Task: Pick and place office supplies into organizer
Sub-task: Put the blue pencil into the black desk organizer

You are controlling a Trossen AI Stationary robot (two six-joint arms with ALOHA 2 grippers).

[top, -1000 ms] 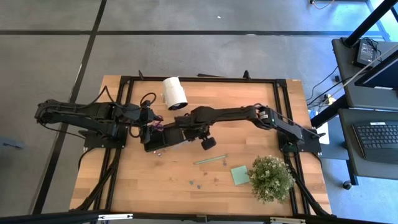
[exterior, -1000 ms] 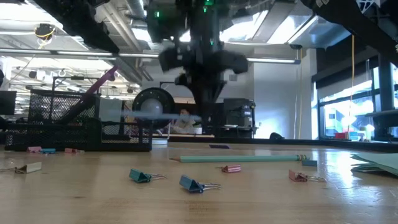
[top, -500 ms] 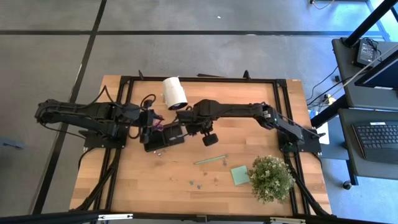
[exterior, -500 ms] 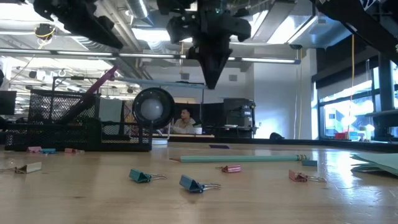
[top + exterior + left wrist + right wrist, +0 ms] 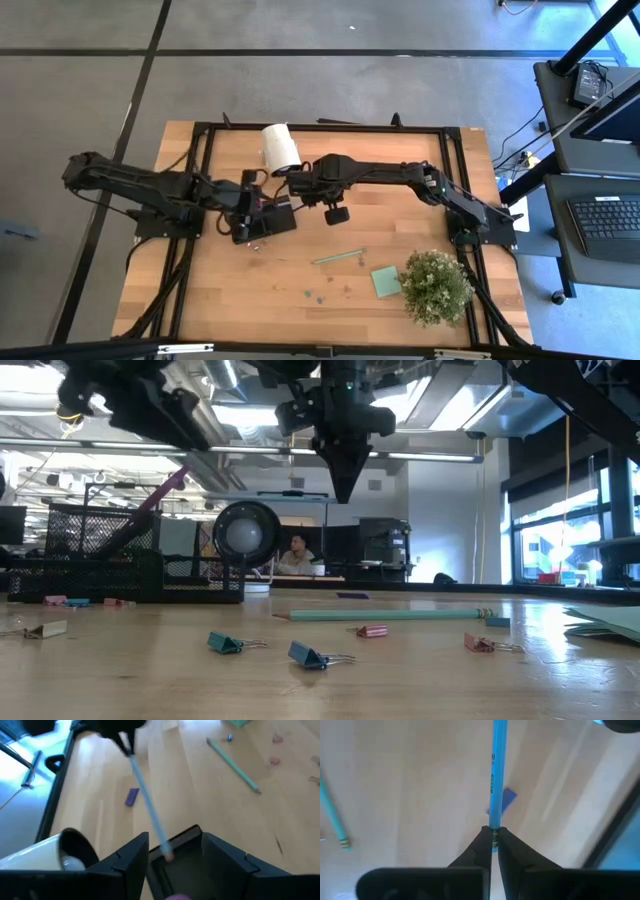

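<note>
Near the middle of the high view, my right gripper (image 5: 491,837) holds a blue pencil (image 5: 496,775) with its jaws pinched tight on one end. The other end reaches the black organizer (image 5: 268,221) by my left gripper (image 5: 175,857), whose jaws are partly open. I think I should lower slowly, keep the pencil straight, and let go only when it is inside.

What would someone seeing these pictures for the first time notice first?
Probably the right end effector, shut on a blue pencil held above the middle of the wooden table, its far end reaching the black organizer. Next to it, the left end effector stands open over that organizer. After that, the bushy green plant at the table's front right and the colourful clips scattered along the front.
</note>
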